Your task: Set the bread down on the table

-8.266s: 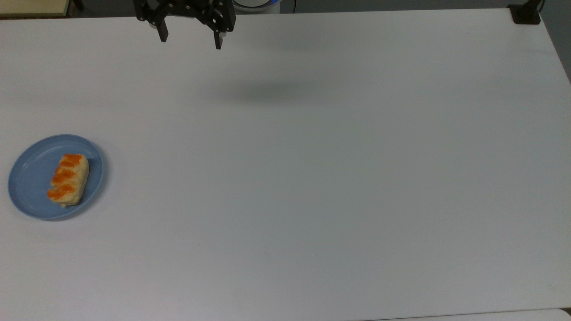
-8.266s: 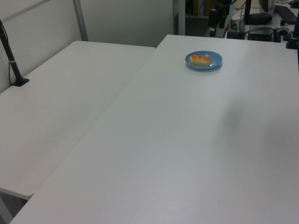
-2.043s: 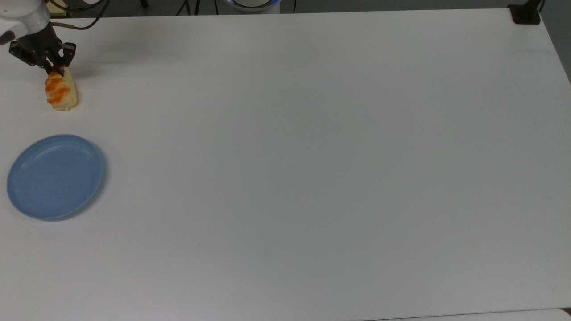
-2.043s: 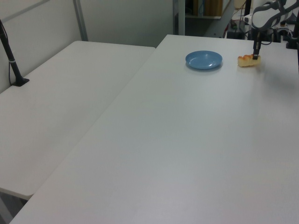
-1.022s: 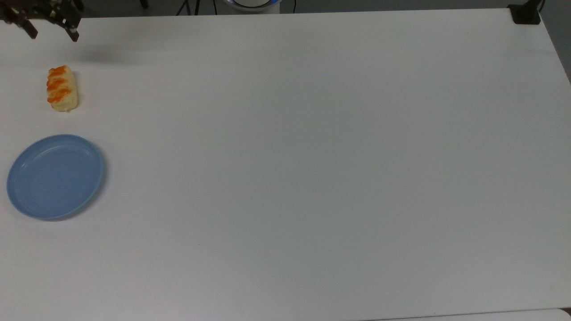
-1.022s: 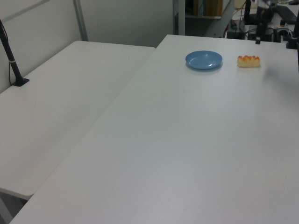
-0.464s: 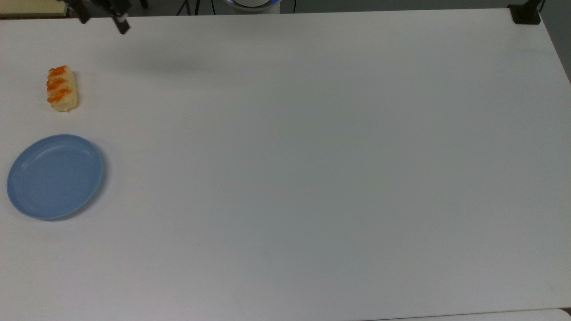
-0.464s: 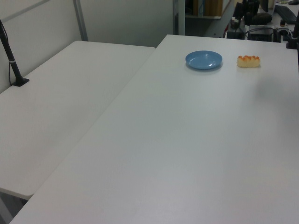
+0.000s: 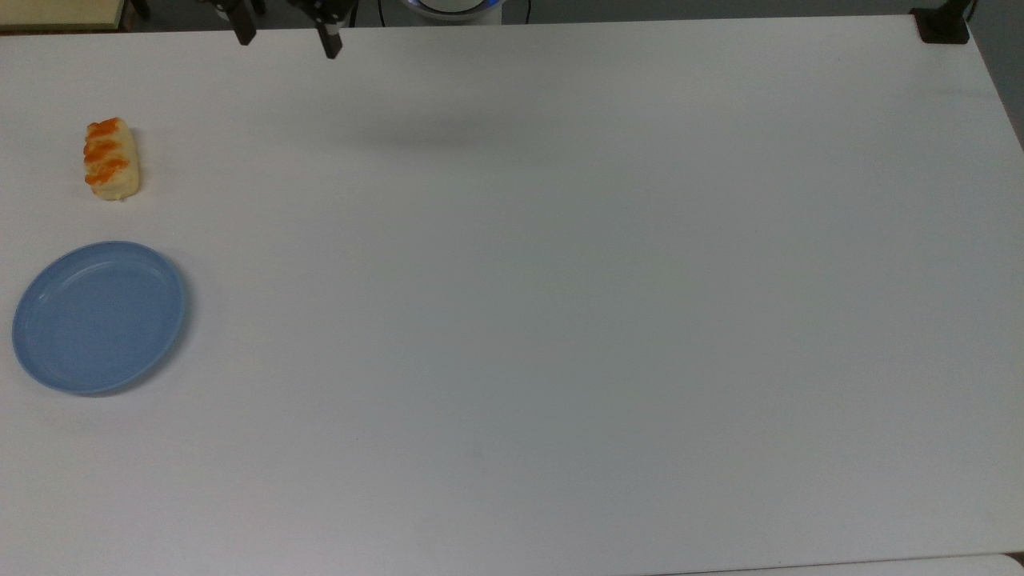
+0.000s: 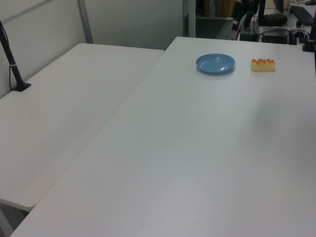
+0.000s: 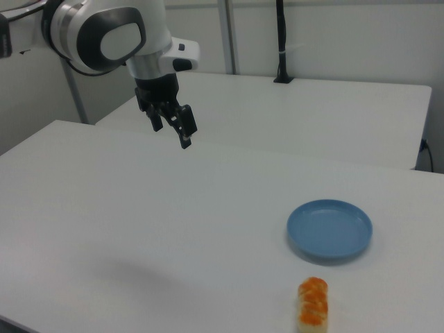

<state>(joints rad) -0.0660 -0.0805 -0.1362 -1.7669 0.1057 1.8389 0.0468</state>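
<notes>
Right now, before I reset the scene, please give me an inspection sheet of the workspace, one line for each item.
Surface: the table is white and flat; a second white table stands against it on the left view's left.
Job's things: the bread lies on the table, apart from the blue plate, which holds nothing.
Clutter: nothing seen on the table besides these.
Grippers: the pincer hangs above the table, open, holding nothing, far from the bread.
Cables: dark cables beyond the table's far edge in the left view.
Surroundings: a black post on the second table; a black clamp at the top view's upper right corner.
</notes>
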